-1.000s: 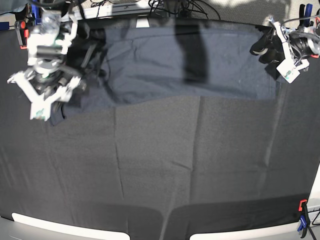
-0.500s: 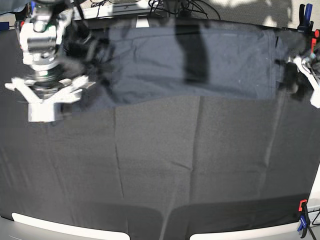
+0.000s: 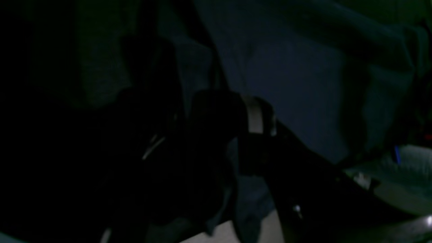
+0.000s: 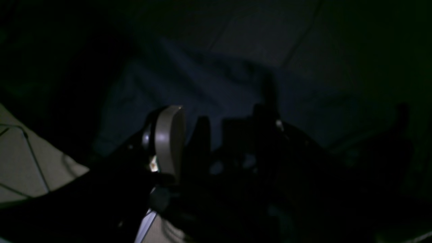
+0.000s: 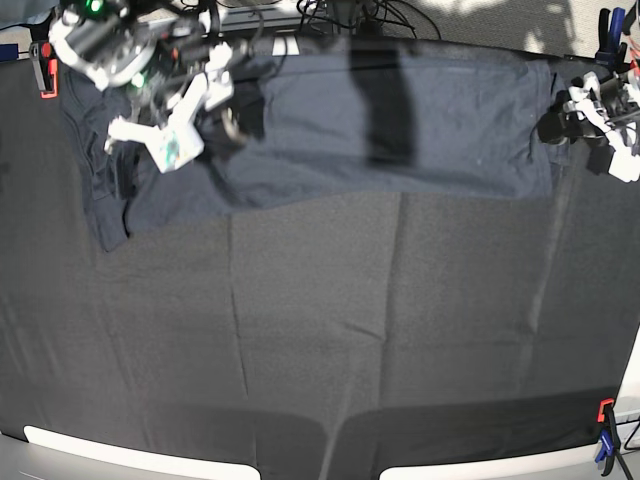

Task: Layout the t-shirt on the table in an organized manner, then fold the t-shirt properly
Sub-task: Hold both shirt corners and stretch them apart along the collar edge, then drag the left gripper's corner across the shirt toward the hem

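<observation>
My right pincer [image 5: 190, 100] and left pincer [image 5: 575, 110] gape, empty, over the t-shirt [image 5: 400, 120] at the bench's [image 5: 320, 330] twelve o'clock.

Your right arm reaches in from the far left corner of the base view, its wrist turned sideways so the right gripper [image 5: 190, 105] points toward the middle. Its dark fingers [image 5: 165, 140] stand spread apart with a clear gap between them. Your left arm sits at the right edge of that view, mostly cut off, with the left gripper [image 5: 590, 115] just inside the frame. The left wrist picture is too dark to show whether its jaws stand apart or closed; only one pale pad [image 3: 254, 114] shows.
</observation>
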